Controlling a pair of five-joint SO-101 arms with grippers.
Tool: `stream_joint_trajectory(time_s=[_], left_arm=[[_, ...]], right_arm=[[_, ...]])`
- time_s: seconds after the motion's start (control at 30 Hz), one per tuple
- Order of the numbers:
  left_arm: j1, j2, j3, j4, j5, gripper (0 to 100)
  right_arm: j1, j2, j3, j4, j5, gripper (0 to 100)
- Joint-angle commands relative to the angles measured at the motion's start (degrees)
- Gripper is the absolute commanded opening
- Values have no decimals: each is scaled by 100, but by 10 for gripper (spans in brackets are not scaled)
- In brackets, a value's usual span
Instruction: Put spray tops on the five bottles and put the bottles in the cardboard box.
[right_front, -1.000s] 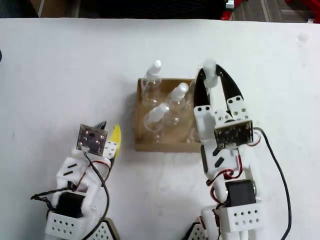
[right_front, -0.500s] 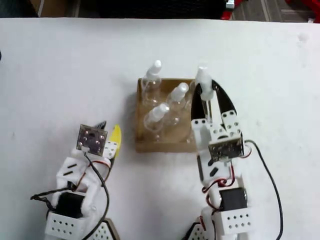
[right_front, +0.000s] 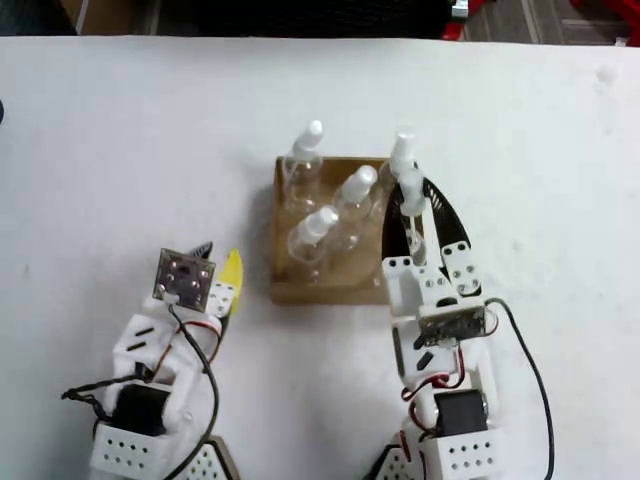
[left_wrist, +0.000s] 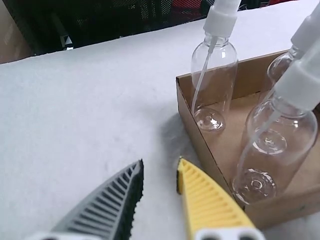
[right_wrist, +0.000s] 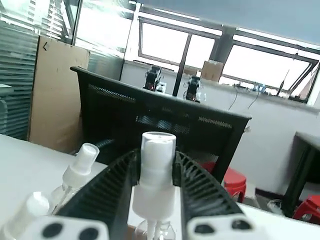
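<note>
The right claw (right_front: 414, 192) pinches 1 spray top (right_wrist: 158, 150) at the right edge of the cardboard box (right_front: 305, 292), mid-frame. The left claw (left_wrist: 160, 167) is a little spread, lower left.

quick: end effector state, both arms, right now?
Left end effector: open, empty.
Right end effector: closed on a spray top.
</note>
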Motion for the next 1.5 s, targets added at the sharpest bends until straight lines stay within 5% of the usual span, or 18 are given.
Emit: stream_joint_trajectory(time_s=[0.0,0.3,0.53,0.97,1.47], left_arm=[[75,-40,0,0,-70,105],[75,-40,0,-9,-70,105],[75,-40,0,-18,-70,105],[75,-40,0,-18,-70,105],[-251,-66,-44,-114,-70,43]], right_arm=[[22,-66,26,57,-457,15],[57,-57,53,277,-457,19],[22,-57,35,505,-492,135],[66,-57,-949,1253,-510,139],[84,-57,-3824,3574,-501,12]])
